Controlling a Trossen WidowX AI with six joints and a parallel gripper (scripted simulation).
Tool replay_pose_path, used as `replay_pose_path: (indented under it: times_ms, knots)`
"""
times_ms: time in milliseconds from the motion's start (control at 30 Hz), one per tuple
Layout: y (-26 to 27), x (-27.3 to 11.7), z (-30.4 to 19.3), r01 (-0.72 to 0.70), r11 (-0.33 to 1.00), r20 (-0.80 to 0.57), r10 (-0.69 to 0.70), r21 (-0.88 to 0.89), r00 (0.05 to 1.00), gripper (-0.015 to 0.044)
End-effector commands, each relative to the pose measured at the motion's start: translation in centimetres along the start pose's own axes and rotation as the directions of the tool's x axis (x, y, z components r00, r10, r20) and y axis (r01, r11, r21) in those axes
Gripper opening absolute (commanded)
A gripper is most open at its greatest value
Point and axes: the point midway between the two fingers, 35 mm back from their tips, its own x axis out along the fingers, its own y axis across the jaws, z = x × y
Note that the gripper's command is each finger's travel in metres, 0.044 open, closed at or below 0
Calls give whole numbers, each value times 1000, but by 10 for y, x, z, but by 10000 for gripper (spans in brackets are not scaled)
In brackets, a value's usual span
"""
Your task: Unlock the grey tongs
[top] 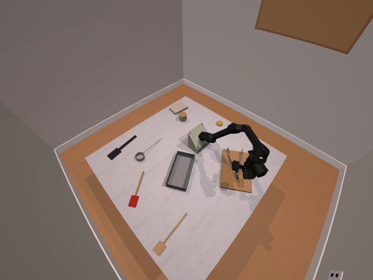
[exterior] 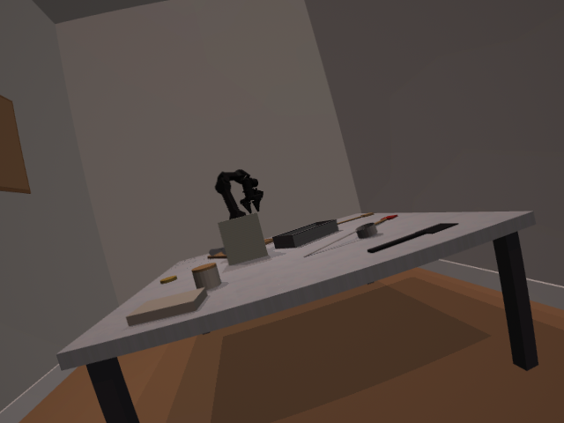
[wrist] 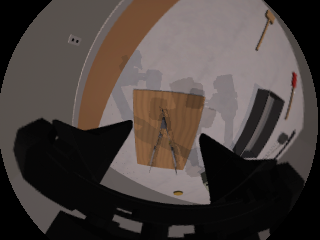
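The grey tongs (top: 229, 156) (wrist: 164, 123) lie on the wooden board (top: 225, 182) (wrist: 144, 104) with their two arms spread in a V. The hinge end is over the board, and the arm tips reach slightly past its edge. My gripper (top: 242, 170) (exterior: 254, 211) (wrist: 166, 130) is open and empty, with its fingers wide apart. It is raised above the tongs and board and does not touch them. In the top view it partly hides the board and one arm of the tongs. The roasting tin (top: 175, 187) (exterior: 284, 241) (wrist: 248, 125) stands empty beside the board.
A pale green wedge block (top: 192, 142) (exterior: 243, 240) stands by the arm's base. A round tin (top: 182, 118) (exterior: 207, 277), a yellow disc (top: 219, 123) (exterior: 168, 279), a strainer (top: 140, 156), a black spatula (top: 115, 153) and a red spatula (top: 133, 201) lie farther off.
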Motion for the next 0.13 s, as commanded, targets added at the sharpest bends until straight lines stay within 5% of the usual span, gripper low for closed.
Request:
replay_pose_path:
  times_ms: [0, 100]
  knots:
    - [0, 0, -1, -2, 1000, -3, 2, -3, 1000, 440]
    - [0, 0, -1, -2, 1000, -3, 2, -3, 1000, 440]
